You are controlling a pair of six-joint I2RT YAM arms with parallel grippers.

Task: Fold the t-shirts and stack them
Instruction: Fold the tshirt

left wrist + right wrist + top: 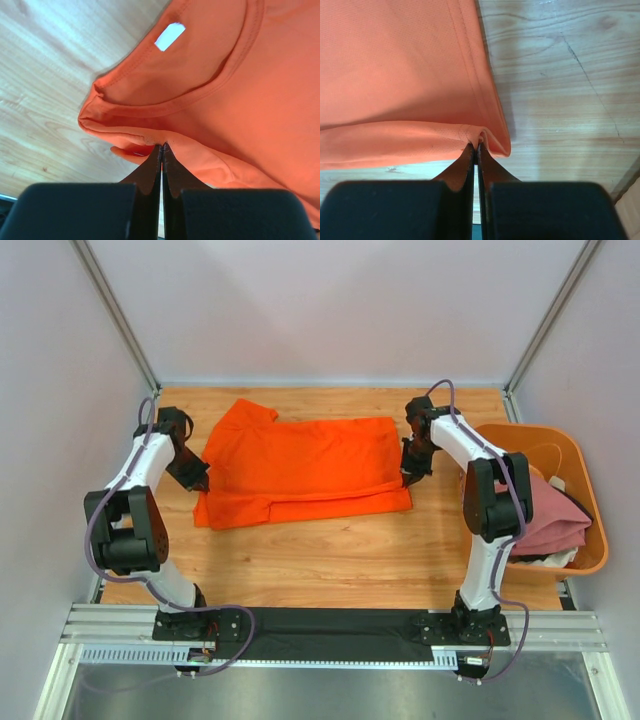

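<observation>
1. Orange shirt point(300, 465): centre of the top view, flat on the table point(330, 560), lower edge doubled over, one sleeve out at upper left. Risk: both holds look thin, so if either slips, the fold would likely sag or skew.
2. Tub point(592, 480): right edge, holding the pink shirt point(550, 525). Risk: the right arm stands near and could knock it.
3. Left gripper point(161, 148): jaws closed, pinching a folded edge below the collar, cloth at the very tips.
4. Right gripper point(476, 146): jaws closed on the hem corner, cloth puckered at the tips.
</observation>
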